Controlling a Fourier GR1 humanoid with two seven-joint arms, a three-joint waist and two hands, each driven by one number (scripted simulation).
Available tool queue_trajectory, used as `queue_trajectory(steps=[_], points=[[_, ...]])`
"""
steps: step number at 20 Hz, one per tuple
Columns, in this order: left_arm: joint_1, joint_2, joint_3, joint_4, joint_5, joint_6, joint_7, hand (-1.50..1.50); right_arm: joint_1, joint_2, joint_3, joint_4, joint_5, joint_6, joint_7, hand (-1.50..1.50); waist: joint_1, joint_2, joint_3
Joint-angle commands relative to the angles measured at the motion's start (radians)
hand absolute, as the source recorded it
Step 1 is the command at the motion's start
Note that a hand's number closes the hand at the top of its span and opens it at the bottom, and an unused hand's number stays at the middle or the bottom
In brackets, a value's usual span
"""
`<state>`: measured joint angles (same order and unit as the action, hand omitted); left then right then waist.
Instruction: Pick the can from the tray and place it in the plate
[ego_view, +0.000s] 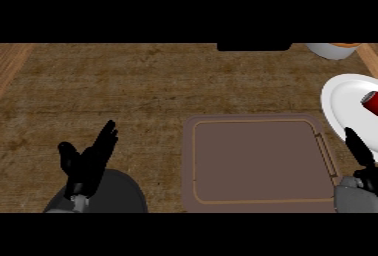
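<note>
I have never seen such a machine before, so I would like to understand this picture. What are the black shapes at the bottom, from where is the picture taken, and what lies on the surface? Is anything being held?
The picture is taken from the robot's head, looking steeply down at a brown counter. The black shapes are its two hands on grey forearms. The left hand is at the lower left, open with fingers up, resting and holding nothing. The right hand shows only partly at the right edge; its fingers look straight, and it holds nothing either.

In the middle lies a brown tray with nothing on it. At the right edge is a white plate, and a red can lies in it, partly cut off by the picture's edge. At the top right corner there is a pale round thing that I cannot identify.
</note>
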<state>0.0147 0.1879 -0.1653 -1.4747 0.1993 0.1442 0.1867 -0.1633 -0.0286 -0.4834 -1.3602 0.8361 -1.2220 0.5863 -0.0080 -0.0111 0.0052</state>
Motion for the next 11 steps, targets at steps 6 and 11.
queue_trajectory(steps=[6, 11], points=[[0.062, -0.018, -0.016, 0.012, -0.013, -0.028, -0.012, 0.00, 0.158, 0.028, 0.260, -0.087, 0.256, -0.107, 0.372, -1.50, 0.015, 0.010, -0.007], [0.057, -0.016, 0.006, 0.022, -0.013, -0.028, 0.009, 0.00, 0.177, 0.028, 0.282, -0.134, 0.402, -0.071, 0.525, -1.50, 0.011, 0.010, -0.006]])
